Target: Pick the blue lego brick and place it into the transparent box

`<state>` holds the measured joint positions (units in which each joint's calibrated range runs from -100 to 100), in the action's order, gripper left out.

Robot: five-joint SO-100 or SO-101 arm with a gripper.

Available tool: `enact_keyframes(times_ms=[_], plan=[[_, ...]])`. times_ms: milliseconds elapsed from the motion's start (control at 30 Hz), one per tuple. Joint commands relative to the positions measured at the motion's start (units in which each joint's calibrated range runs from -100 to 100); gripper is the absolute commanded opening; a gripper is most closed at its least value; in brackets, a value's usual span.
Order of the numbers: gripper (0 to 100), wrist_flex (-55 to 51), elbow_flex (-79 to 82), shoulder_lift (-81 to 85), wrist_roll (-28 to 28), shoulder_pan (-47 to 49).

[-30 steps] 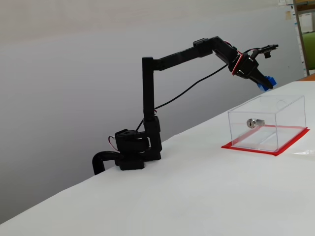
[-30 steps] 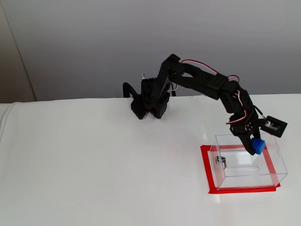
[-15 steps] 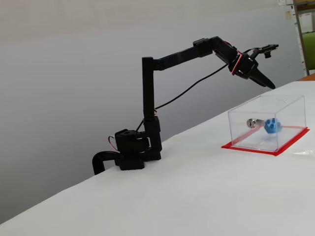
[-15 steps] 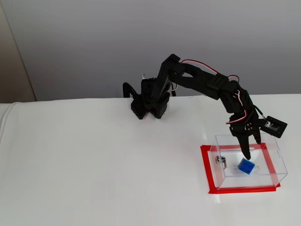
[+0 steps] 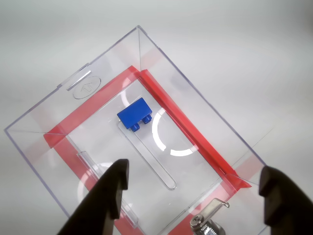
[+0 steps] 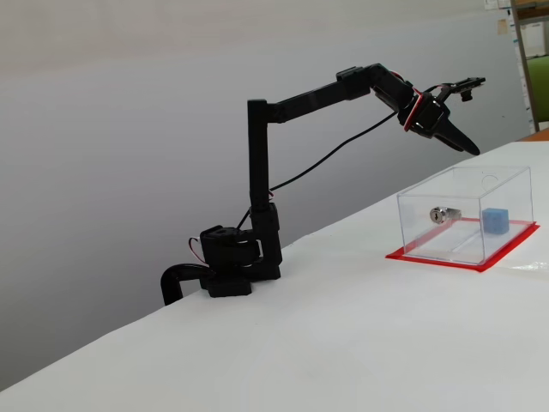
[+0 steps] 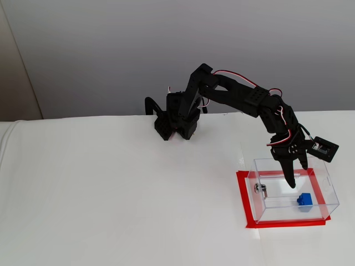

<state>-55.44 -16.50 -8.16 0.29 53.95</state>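
In the wrist view, the bottom edge cuts off the silver lock point(image 5: 208, 223) at lower centre and both black fingers point(image 5: 105, 203) of the gripper point(image 5: 195, 181).

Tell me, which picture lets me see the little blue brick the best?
The wrist view: it looks down at a slant into the transparent box, and the blue lego brick lies on its side, studs showing. In both fixed views the brick is only a tiny blue spot seen through the box wall.
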Motion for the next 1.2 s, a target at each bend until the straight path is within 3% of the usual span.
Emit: enact_keyframes(times_ms=[0,100,400,833,1167], plan=[[30,1.0,-3.1,1.6,0.2,0.3],[28,1.0,-3.1,1.7,0.1,0.0],[2,0.4,-4.6,2.5,0.0,-1.1],[2,0.3,-3.7,11.8,0.0,-7.9],[2,0.6,-2.4,20.8,0.5,-21.5]])
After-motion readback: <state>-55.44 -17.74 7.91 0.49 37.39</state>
